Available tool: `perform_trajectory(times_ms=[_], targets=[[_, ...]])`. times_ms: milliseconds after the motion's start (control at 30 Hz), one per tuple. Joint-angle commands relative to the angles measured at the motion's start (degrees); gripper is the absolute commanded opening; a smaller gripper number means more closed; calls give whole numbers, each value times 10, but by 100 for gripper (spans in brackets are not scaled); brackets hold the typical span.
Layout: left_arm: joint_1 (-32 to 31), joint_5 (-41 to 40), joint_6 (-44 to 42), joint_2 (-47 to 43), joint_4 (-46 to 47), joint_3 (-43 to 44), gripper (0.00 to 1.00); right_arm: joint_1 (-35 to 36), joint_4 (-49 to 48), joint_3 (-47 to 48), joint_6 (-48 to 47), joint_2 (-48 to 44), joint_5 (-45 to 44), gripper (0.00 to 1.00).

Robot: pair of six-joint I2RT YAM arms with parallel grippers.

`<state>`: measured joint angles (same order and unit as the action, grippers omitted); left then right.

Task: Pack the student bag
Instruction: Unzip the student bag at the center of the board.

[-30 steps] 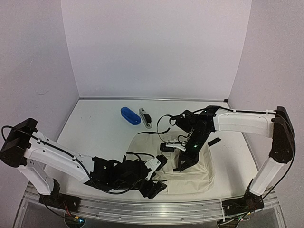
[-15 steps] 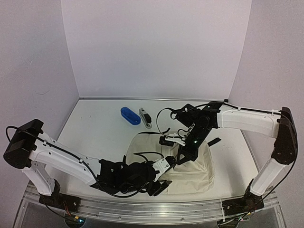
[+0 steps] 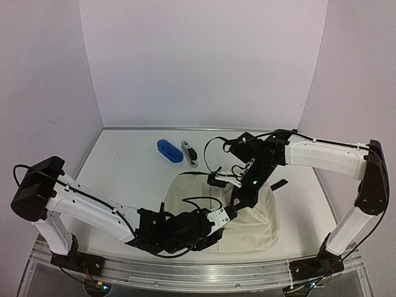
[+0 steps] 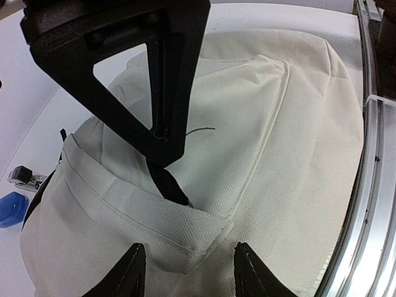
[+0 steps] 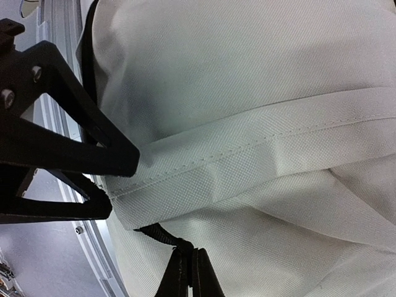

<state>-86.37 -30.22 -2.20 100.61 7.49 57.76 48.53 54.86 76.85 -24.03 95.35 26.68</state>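
Note:
The student bag (image 3: 250, 224), a soft cream fabric backpack, lies flat at the near middle of the table. It fills the left wrist view (image 4: 266, 142) and the right wrist view (image 5: 260, 80). My right gripper (image 3: 236, 199) stands over the bag's middle, shut on a black strap tab (image 5: 162, 233) and pulling it up from under a folded seam. The same tab shows in the left wrist view (image 4: 168, 184). My left gripper (image 3: 221, 226) is open over the bag's middle, close by the right gripper, its fingertips (image 4: 131, 267) on either side of a folded fabric corner (image 4: 195, 238).
A blue oblong case (image 3: 169, 150) and a grey and black stapler (image 3: 189, 153) lie on the table behind the bag. A small black piece (image 3: 279, 184) lies to the bag's right. The metal rail of the table's front edge (image 4: 365, 204) runs close by the bag.
My left gripper has slid right over the bag toward the right gripper. My right gripper has shifted slightly back and up, and has shut on the strap tab.

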Motion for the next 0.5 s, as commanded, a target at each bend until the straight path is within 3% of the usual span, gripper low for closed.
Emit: perform_trajectory(times_ms=[0,267,467], targets=[[-1,-23,-30,9,-1,23,43,1,-2,24,8,-5,-1,0],[13,-10,-22,38,-46,53,25,1,-2,26,8,-5,-2,0],[13,10,-16,16,-42,39,1,-2,-2,36,8,0,-19,0]])
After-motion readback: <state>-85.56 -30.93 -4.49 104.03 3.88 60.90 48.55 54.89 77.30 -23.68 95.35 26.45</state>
